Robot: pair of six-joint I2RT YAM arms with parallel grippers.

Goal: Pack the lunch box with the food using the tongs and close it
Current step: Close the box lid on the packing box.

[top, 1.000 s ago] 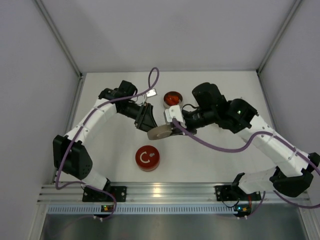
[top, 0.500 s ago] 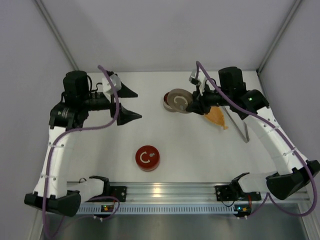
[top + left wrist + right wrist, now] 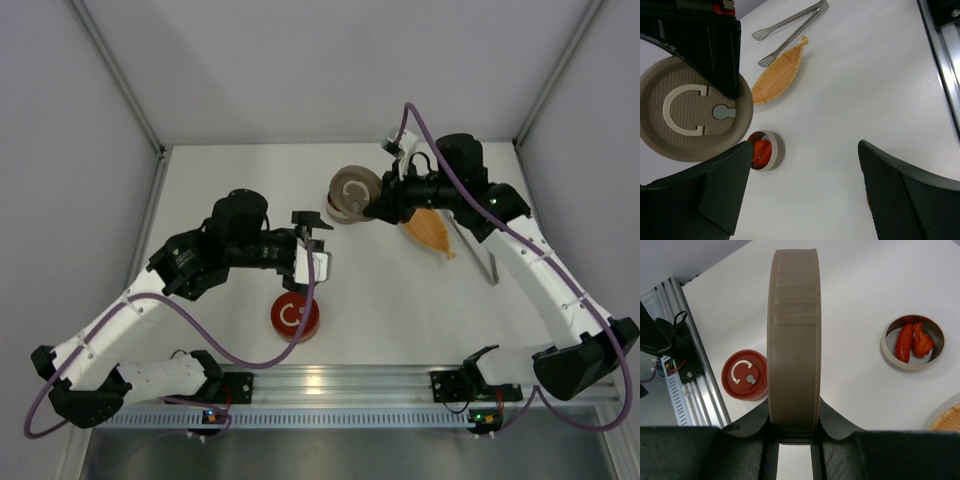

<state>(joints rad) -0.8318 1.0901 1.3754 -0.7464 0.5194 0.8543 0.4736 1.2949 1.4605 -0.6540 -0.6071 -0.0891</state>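
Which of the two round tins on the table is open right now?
The small beige round tin holding red food slices, near the orange leaf-shaped dish. The red round tin has its lid on.

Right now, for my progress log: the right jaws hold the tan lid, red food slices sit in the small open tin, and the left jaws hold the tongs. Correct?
One part is wrong. The left wrist view shows the tongs lying on the table beside the orange dish, and the left gripper with jaws open and empty. The lid and slices are as stated.
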